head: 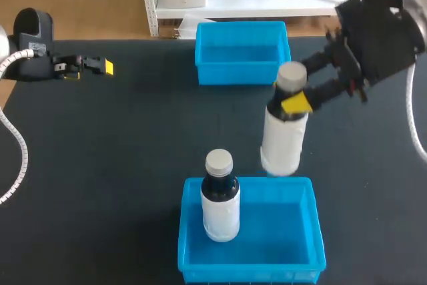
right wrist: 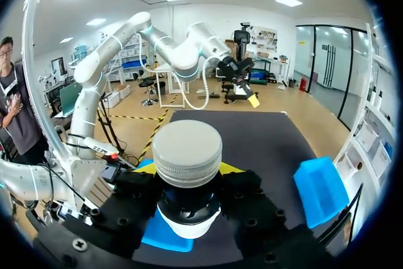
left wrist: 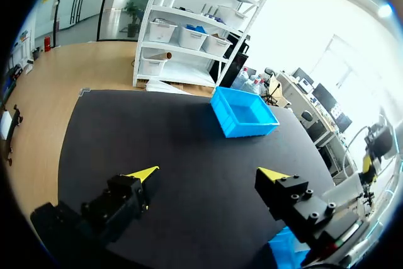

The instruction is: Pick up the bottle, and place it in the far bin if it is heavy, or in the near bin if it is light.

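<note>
My right gripper (head: 298, 101) is shut on the neck of a white bottle (head: 285, 138) with a dark shoulder and grey cap, holding it upright between the two blue bins, its base close to the near bin's far rim. In the right wrist view the bottle's cap (right wrist: 187, 152) sits between the fingers of the right gripper (right wrist: 189, 184). The far bin (head: 241, 55) has nothing in it. The near bin (head: 280, 231) holds a second, similar bottle (head: 220, 198) standing upright. My left gripper (head: 100, 67) stands open at the table's far left, also shown as the left gripper (left wrist: 208, 174) over bare table.
The table is a black mat. In the left wrist view the far bin (left wrist: 244, 113) lies ahead of the open fingers and a corner of the near bin (left wrist: 286, 247) shows beside one finger. In the right wrist view the far bin (right wrist: 321, 190) is off to one side.
</note>
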